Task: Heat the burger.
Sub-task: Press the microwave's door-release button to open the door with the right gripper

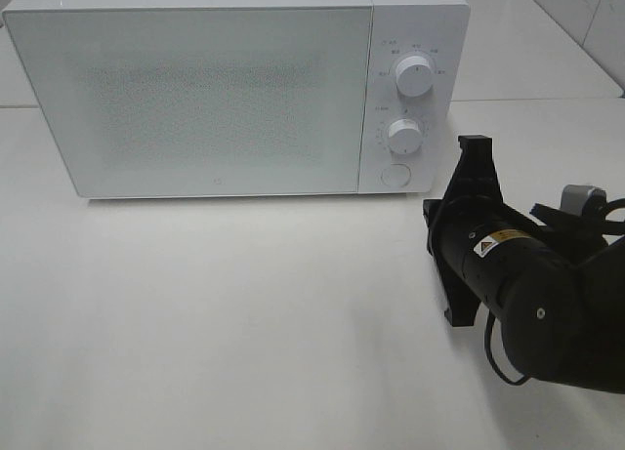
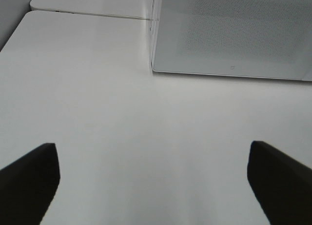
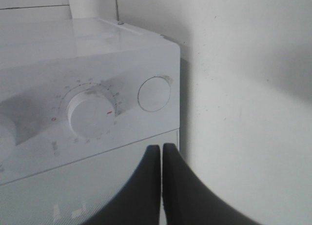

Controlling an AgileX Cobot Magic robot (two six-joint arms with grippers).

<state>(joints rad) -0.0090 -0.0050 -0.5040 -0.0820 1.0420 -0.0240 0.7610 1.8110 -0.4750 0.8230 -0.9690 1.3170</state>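
The burger cannot be seen in any view; the door (image 1: 195, 99) of the microwave (image 1: 420, 25) is shut. The right claw (image 3: 161, 149) is pressed together near the microwave's round button (image 3: 154, 93), and the left claw (image 2: 151, 145) is spread before the microwave's door.

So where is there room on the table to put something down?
The big bare stretch of table in front of the microwave door is free, out to the left edge. It is crowded on the right: the right arm reaches in there, its shut right gripper near the round button.
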